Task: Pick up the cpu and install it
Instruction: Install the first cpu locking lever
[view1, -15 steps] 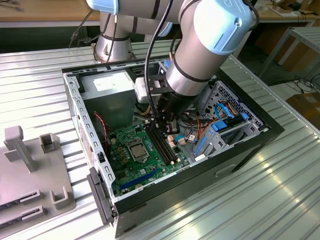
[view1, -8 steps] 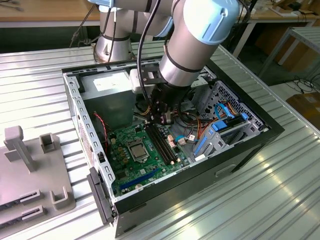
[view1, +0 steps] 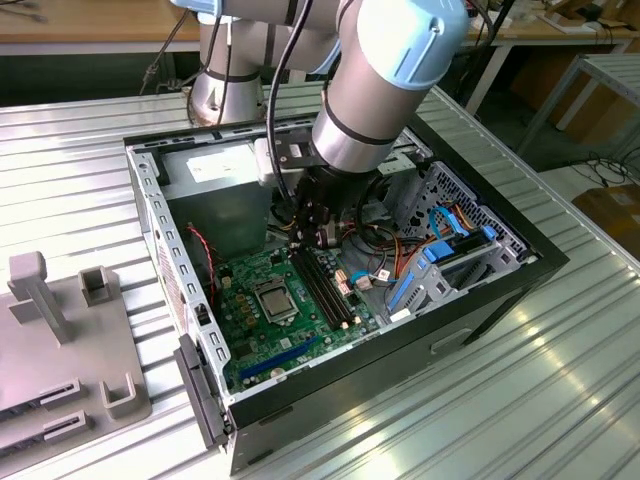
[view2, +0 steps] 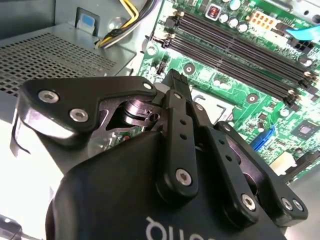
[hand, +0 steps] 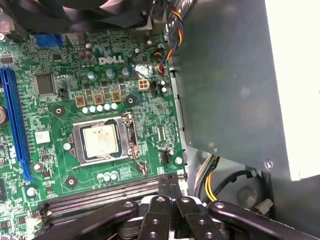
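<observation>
Cpu (hand: 100, 140), silver-grey face up, lies flat inside the square metal-framed socket (hand: 131, 137) on the green motherboard (hand: 150, 100), with nothing touching it; in the exterior view the cpu (view1: 274, 297) is at about 7 o'clock from the tool (view1: 308, 240) and clearly apart from it.

On the exterior view's left, a grey fixture block (view1: 60, 340) with upright posts sits on the ribbed metal worktop (view1: 560, 400). Next to it at 3 o'clock lies the open computer case (view1: 150, 200). The grey power-supply box (view1: 215, 185) fills the case's 11 o'clock corner. The socket is near the middle of the board, and the long black memory slots (view1: 325, 285) run just beside it at 3 o'clock. The arm (view1: 390, 80) reaches down into the case from 12 o'clock, and the tool hangs over the far end of those slots without touching the board. Blue drive brackets (view1: 440, 260) and loose cables fill the case at 3 o'clock.

In both wrist views the tool's (hand: 170, 186) black fingers (hand: 157, 215) are pressed together with nothing between them. In the first wrist view their tips hover over the memory slots (hand: 100, 192), and yellow and black cables (hand: 210, 180) run beside the power-supply box (hand: 225, 75). In the second wrist view the tool (view2: 172, 77) points at the board near the slots (view2: 240, 50).
</observation>
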